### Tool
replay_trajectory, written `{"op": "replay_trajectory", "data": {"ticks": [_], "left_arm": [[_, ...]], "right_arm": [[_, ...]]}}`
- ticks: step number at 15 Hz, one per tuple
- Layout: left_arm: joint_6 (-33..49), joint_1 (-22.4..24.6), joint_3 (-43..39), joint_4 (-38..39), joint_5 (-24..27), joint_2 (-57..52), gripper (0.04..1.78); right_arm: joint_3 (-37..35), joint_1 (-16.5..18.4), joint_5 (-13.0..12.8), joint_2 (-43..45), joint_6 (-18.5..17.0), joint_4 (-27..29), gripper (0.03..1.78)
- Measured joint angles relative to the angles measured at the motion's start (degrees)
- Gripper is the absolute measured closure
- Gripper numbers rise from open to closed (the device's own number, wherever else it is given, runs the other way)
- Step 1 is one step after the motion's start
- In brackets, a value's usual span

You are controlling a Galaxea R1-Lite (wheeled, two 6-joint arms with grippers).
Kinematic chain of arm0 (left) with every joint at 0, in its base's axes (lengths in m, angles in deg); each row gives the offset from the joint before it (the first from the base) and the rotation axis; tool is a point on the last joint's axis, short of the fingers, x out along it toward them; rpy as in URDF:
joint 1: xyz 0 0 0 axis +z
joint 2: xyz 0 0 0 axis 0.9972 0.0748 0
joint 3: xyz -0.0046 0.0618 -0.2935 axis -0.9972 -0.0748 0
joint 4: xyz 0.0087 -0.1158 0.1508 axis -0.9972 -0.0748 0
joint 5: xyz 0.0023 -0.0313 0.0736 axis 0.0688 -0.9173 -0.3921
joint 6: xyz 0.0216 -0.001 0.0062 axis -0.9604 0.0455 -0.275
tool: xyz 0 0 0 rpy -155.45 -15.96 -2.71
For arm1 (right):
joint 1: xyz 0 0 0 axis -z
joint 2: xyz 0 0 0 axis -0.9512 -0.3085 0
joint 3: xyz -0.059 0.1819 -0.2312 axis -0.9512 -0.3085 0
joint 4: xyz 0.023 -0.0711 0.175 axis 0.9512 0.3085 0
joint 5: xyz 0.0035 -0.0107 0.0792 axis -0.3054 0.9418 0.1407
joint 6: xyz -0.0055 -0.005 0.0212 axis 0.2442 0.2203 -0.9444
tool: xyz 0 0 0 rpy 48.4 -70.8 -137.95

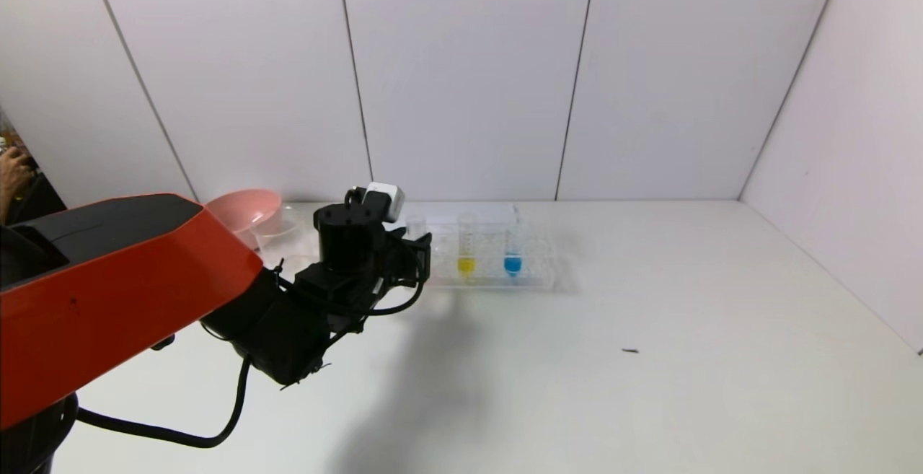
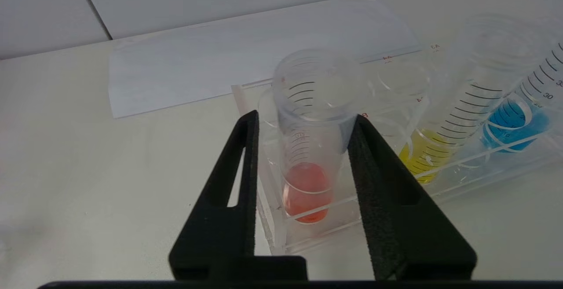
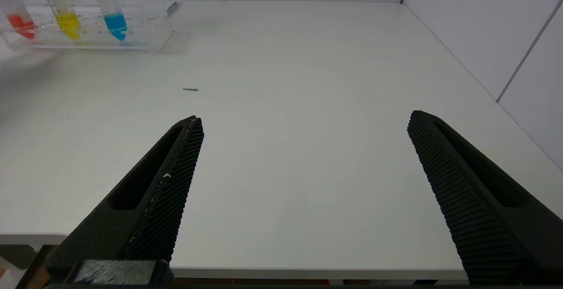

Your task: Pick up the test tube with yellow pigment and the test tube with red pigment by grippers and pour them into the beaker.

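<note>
Head view: left gripper (image 1: 417, 247) at the rack (image 1: 537, 275) end, jaws hidden by the wrist; beaker (image 1: 277, 232) behind it, beside pink bowl (image 1: 245, 211).

Left wrist view: jaws closing around the test tube with red pigment (image 2: 310, 148), still seated in the rack; test tube with yellow pigment (image 2: 453, 117) one slot beyond. Grasp step (red first).

Right wrist view: right gripper (image 3: 303, 157) parked well clear of the rack, jaws wide apart, empty.

Next, likely: lift straight up to clear the slot, no tilt.
</note>
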Motion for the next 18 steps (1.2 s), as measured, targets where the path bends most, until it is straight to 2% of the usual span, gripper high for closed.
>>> {"op": "replay_trajectory", "data": {"ticks": [1, 3, 18], "left_arm": [[0.0, -0.1, 0.0, 0.0, 0.0, 0.0, 1.32], [0.0, 0.0, 0.0, 0.0, 0.0, 0.0, 1.39], [-0.9, -0.1, 0.6, -1.7, -0.3, -3.3, 1.39]], "right_arm": [[0.0, 0.0, 0.0, 0.0, 0.0, 0.0, 0.11], [0.0, 0.0, 0.0, 0.0, 0.0, 0.0, 0.11], [0.0, 0.0, 0.0, 0.0, 0.0, 0.0, 0.11]]}}
